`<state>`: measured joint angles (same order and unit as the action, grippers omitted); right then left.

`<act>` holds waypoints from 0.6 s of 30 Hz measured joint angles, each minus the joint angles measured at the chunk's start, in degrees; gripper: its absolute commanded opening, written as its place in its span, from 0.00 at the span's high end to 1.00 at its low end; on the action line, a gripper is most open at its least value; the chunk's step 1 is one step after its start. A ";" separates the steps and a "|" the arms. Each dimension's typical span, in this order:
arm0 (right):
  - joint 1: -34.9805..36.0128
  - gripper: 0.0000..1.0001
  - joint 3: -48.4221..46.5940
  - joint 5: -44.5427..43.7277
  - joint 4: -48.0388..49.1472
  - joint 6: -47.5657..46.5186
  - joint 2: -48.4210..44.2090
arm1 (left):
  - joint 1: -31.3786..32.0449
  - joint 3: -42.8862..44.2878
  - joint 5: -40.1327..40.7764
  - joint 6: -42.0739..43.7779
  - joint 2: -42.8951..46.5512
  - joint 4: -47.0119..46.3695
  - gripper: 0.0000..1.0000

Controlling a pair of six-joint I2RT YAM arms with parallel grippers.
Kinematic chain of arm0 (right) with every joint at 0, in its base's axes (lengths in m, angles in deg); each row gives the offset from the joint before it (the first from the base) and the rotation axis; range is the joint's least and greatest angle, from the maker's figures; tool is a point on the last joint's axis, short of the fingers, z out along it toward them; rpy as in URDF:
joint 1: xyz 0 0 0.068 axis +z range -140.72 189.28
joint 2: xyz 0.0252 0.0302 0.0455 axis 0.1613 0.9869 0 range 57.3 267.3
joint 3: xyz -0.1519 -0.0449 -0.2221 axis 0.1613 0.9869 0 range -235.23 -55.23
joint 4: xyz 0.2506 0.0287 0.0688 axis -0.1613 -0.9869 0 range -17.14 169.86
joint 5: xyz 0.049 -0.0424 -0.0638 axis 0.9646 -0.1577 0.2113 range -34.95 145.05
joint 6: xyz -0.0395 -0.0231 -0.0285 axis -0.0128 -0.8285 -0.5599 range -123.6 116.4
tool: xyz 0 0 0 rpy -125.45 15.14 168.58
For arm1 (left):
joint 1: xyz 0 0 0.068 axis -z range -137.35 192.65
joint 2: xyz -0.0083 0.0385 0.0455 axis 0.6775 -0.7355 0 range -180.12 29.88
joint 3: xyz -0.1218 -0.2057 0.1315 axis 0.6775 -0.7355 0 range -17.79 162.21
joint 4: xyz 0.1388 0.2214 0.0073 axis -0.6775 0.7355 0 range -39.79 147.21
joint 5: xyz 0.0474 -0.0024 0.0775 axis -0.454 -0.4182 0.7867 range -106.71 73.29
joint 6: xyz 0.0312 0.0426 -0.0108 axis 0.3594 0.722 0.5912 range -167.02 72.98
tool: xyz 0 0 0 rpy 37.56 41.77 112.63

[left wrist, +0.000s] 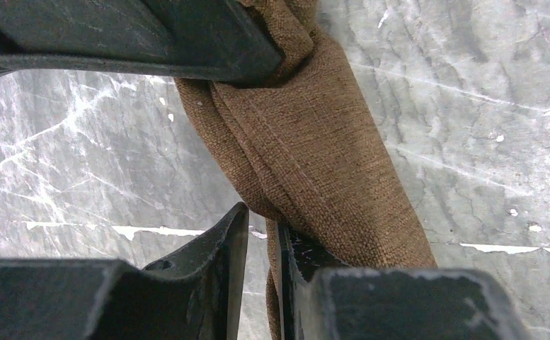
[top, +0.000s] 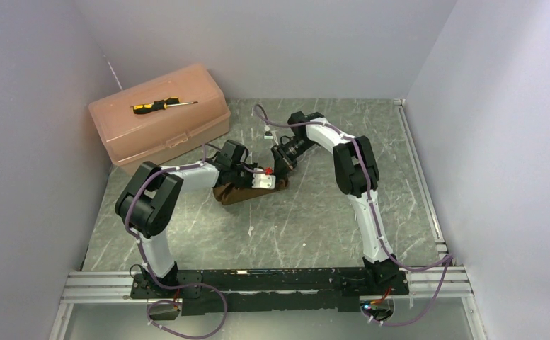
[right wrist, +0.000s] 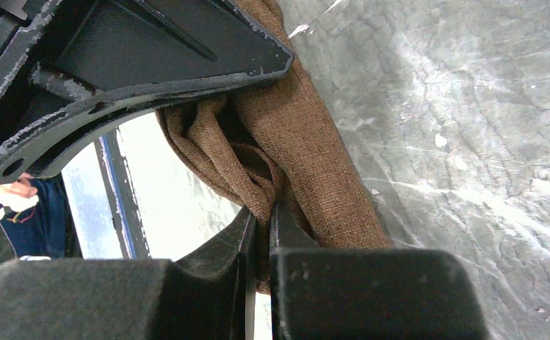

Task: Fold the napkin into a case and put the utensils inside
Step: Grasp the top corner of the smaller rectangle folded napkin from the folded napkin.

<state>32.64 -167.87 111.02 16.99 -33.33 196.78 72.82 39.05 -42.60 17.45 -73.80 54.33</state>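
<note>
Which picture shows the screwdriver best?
The top external view. Only there does the screwdriver show, whole, lying on the lid of the pink box. Both wrist views show none of it: they are filled with brown napkin and grey table.

Napkin (top: pixel 238 193) lies mid-table (top: pixel 314 219), btwn the two arms. Left gripper (top: pixel 247 185) on its left end, right gripper (top: pixel 280 170) at its right end, both pinching cloth. Box (top: pixel 160 127) far-left, behind napkin; screwdriver (top: pixel 160 105) on box lid.
</note>
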 measured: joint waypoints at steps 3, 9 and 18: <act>-0.02 1.00 -0.22 -0.59 -0.02 0.31 0.04 | 0.00 -0.09 -0.24 0.90 0.00 0.00 0.74; -0.59 1.00 -1.07 -1.22 -0.68 1.77 2.51 | 0.00 -0.17 -0.24 1.38 0.00 -0.28 0.74; -1.31 1.00 -3.76 0.15 -2.71 3.26 4.90 | 0.02 5.84 2.93 -9.57 0.09 -2.14 0.72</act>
<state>31.33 -171.63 111.17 14.28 -30.08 201.67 72.84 44.89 -39.67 7.87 -73.71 52.19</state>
